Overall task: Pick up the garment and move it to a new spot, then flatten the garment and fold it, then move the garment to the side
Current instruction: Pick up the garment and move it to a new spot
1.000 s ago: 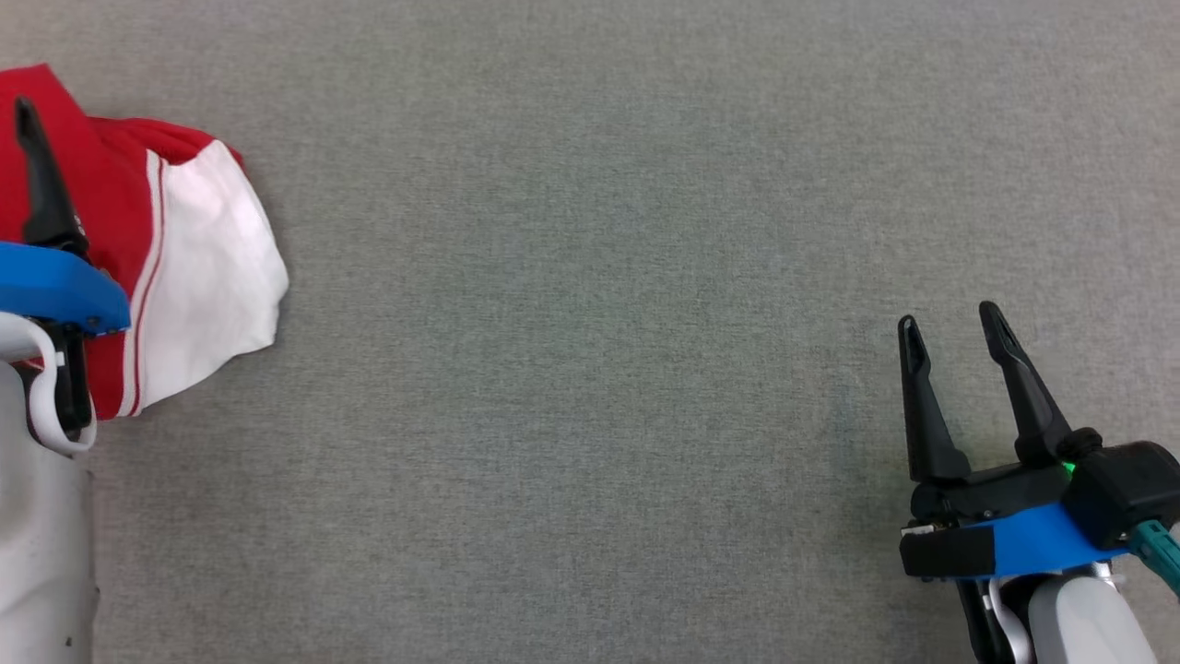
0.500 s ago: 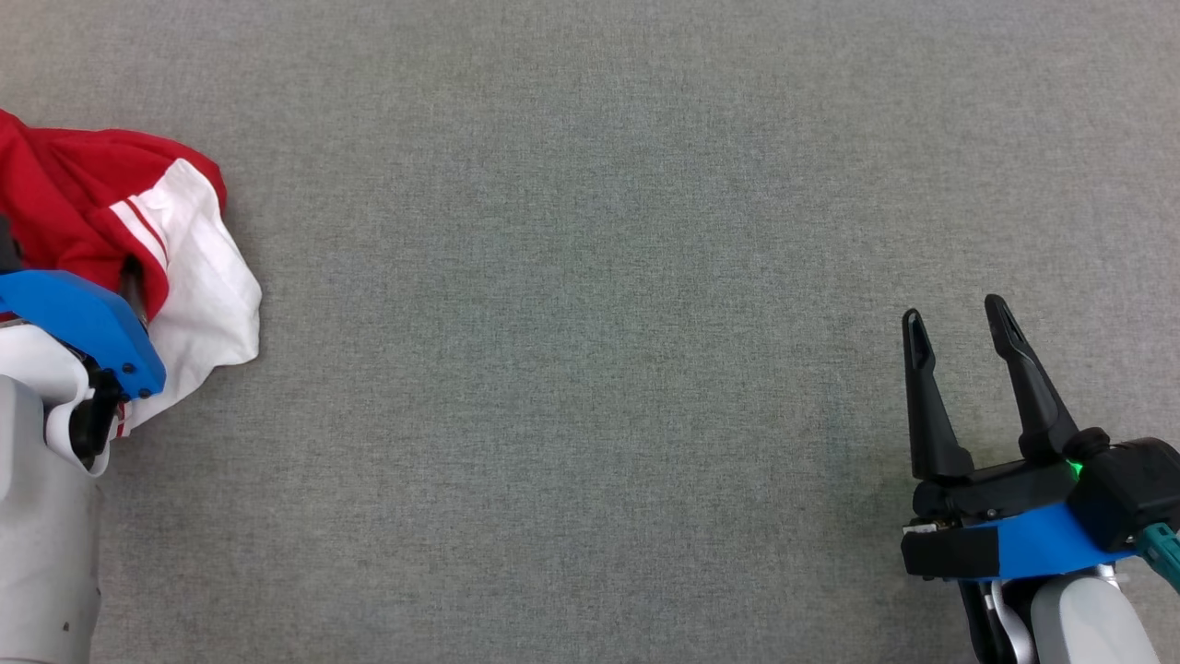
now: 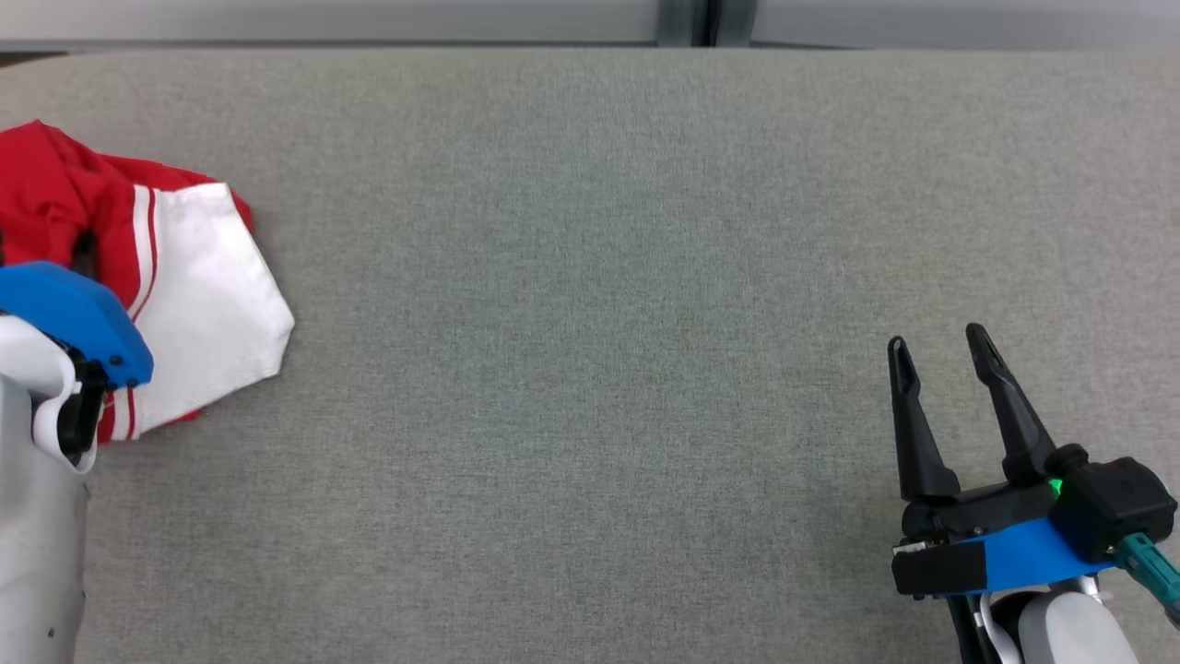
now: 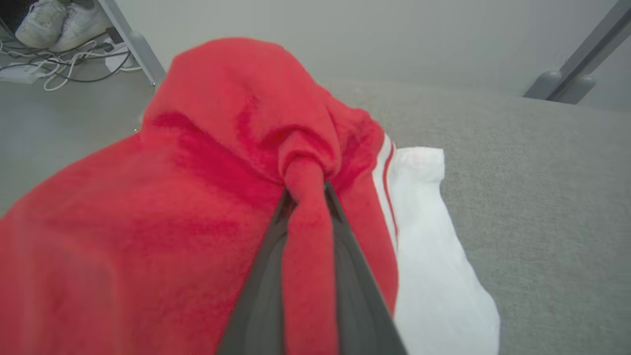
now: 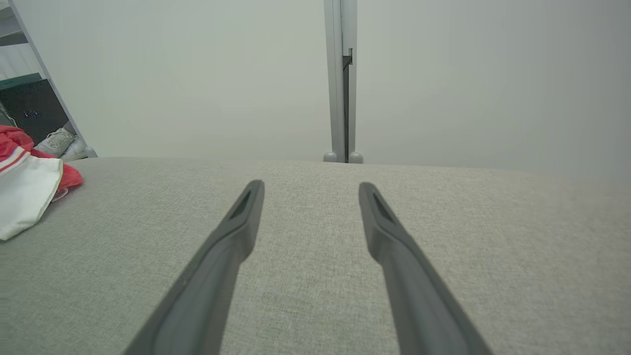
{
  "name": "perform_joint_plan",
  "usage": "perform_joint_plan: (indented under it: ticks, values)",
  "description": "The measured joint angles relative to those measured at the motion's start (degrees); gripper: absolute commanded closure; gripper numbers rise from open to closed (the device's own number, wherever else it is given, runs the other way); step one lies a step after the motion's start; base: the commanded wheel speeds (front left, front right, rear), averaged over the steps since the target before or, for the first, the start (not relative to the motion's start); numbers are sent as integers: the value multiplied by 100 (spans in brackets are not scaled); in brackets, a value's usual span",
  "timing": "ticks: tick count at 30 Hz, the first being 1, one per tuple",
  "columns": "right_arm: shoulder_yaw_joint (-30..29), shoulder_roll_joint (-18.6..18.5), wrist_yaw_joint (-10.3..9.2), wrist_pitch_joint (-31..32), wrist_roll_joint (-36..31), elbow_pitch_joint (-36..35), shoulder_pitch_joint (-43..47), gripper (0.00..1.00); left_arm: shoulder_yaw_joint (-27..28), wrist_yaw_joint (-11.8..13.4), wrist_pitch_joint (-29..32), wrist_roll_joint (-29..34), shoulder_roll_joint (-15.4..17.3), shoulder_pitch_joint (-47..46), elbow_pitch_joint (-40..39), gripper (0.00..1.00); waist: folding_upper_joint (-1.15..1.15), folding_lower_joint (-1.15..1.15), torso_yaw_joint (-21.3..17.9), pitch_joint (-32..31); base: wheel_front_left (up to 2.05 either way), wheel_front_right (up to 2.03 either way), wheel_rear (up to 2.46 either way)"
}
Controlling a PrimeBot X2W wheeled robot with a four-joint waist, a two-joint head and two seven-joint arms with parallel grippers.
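The garment (image 3: 194,295) is a red top with a white, red-striped sleeve, crumpled at the far left of the grey table. In the left wrist view my left gripper (image 4: 305,190) is shut on a bunched fold of the garment's (image 4: 207,138) red cloth, which runs down between the two fingers. In the head view its fingers are hidden behind the blue wrist cover (image 3: 74,318). My right gripper (image 3: 938,339) hovers open at the lower right, far from the garment, with nothing between its fingers (image 5: 231,231). The right wrist view shows the garment (image 5: 24,197) at its left edge.
The grey cloth table (image 3: 590,277) stretches wide between the two arms, with its far edge near the top of the head view. Beyond it stands a grey post (image 5: 341,79). White shoes (image 4: 59,22) and cables (image 4: 64,74) lie on the floor past the table's left side.
My left gripper has closed on a fold of the red cloth, and the garment has bunched up around it. The head camera has tilted, bringing the table's far edge into view. The right gripper is unchanged.
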Motion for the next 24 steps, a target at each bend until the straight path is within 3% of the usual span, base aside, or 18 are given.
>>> perform_joint_plan:
  ticks: [7,13,18,24]
  values:
    - [68,3,0,-67,179,190,115,0,-170,1,-571,148,48,-66,-827,100,0,0,-2,-415,0,0,0]
    - [149,3,0,-110,339,333,178,0,-283,35,-683,172,-52,-238,-1963,100,0,0,-178,-653,0,0,0]
    - [236,3,0,-136,474,431,216,0,-491,35,-455,170,-167,-421,-3043,100,0,0,-520,-752,0,0,0]
    - [314,4,0,-145,672,464,214,0,-934,34,-94,111,-550,-669,-4020,100,0,0,-1150,-726,0,0,0]
